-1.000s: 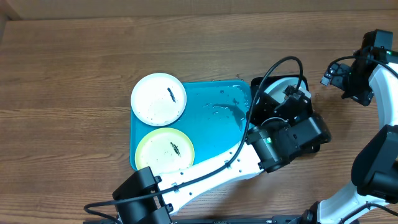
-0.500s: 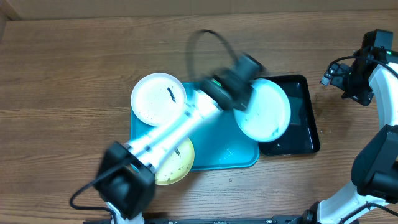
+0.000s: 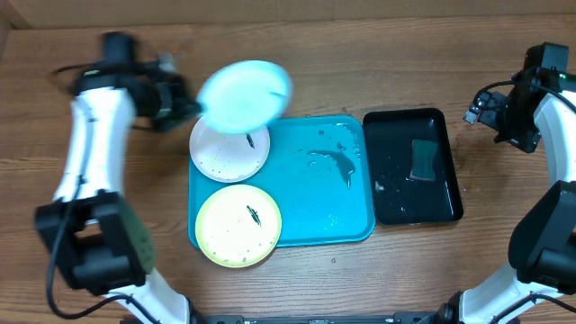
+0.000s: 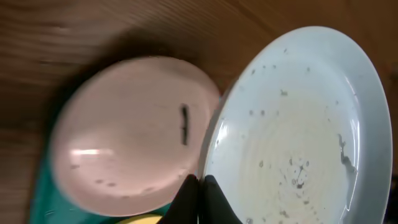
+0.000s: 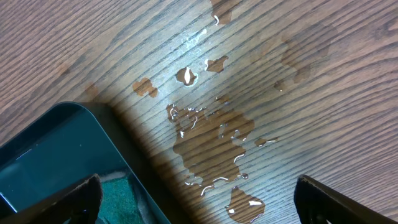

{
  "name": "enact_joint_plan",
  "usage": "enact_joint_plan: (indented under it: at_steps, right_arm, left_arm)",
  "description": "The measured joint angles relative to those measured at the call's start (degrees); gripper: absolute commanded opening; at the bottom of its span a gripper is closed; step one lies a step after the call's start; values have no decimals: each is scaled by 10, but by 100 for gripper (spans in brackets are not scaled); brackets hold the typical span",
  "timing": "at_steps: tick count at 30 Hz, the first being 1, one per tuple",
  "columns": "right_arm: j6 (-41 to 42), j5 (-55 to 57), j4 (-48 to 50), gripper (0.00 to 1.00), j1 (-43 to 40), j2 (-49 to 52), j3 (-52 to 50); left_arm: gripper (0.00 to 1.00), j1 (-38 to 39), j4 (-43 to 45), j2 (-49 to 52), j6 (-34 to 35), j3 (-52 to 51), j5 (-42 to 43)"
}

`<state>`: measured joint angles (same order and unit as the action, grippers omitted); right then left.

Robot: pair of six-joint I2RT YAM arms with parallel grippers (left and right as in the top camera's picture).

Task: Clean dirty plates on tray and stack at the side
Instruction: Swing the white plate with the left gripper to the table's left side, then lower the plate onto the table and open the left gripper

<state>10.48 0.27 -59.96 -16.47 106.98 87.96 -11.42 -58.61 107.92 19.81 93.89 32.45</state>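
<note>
1. Yellow-green plate: lies flat on the near-left corner of the tray, its near rim overhanging the tray edge. A dark smear marks its centre, so it probably awaits cleaning.

2. White plate: lies flat on the far-left corner of the tray, overhanging the far rim. It carries a dark streak and small specks.

3. Black tray: stands just right of the tray, rim close to rim. It holds water and a sponge, and apparently serves as the wash point.

4. Left claw: clamped together on the rim of the blue plate. The edge grip leaves the plate face free. The plate hangs tilted in the air over the far-left corner of the tray, partly above the white plate. Specks show on its face in the wrist view. It is likely bound for a stacking spot on the tabletop left of the tray.

5. Right claw: fingers wide apart, holding nothing. It hangs beyond the black tray, far right of the tray, over a puddle, clear of the working arm.
</note>
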Motion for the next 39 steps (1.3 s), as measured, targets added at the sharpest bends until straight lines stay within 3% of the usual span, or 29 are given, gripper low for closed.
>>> enact_joint_plan:
  at_steps: [8, 15, 29, 39]
  right_arm:
    - [0, 0, 0, 100, 0, 0, 0]
    - [0, 0, 0, 100, 0, 0, 0]
    - [0, 0, 0, 100, 0, 0, 0]
    - [0, 0, 0, 100, 0, 0, 0]
  left_arm:
    - [4, -198, -40, 0, 11, 0, -94]
    - [4, -291, -53, 0, 43, 0, -238]
    - [4, -303, -24, 0, 110, -48, -359]
    - [4, -303, 16, 0, 118, -92, -374]
